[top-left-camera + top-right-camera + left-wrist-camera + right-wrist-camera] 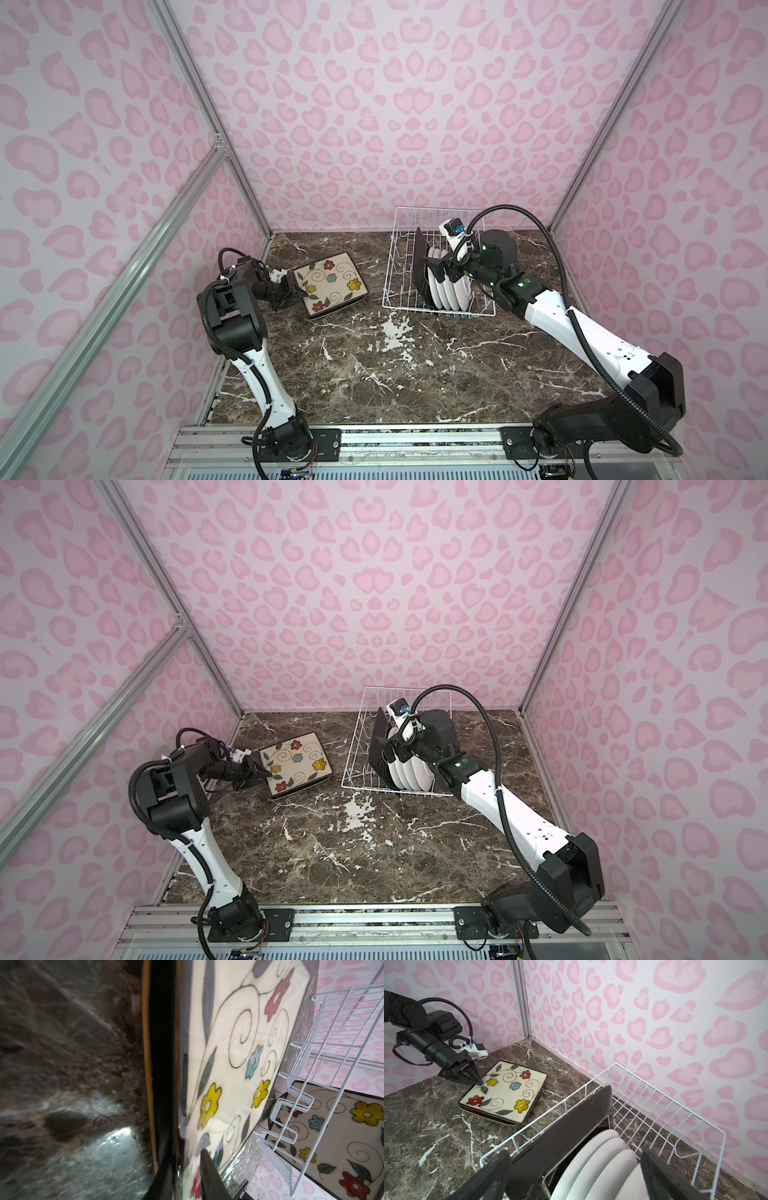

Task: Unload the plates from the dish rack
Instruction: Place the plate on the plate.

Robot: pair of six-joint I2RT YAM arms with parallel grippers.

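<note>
A square plate (pixel 330 284) (pixel 296 769) (pixel 504 1093), cream with coloured flowers, lies face up on the marble at the back left. A second dark rim shows under it. My left gripper (pixel 301 293) (pixel 266 773) (pixel 187 1167) is closing on its near-left edge, one finger over the face. The white wire dish rack (pixel 395 266) (pixel 357 746) (pixel 654 1093) stands at the back right. In it stand a dark-backed square plate (pixel 419 257) (pixel 571 1122) and several round white plates (pixel 446 286) (pixel 602 1157). My right gripper (pixel 436 268) (pixel 575 1156) hangs open just above them, its fingers straddling their top edges.
The rack's far half (pixel 675 1118) holds nothing but wire. Pink patterned walls with aluminium posts (pixel 245 174) close in the table at the back and on both sides. A metal rail (pixel 374 440) carrying both arm bases runs along the front edge.
</note>
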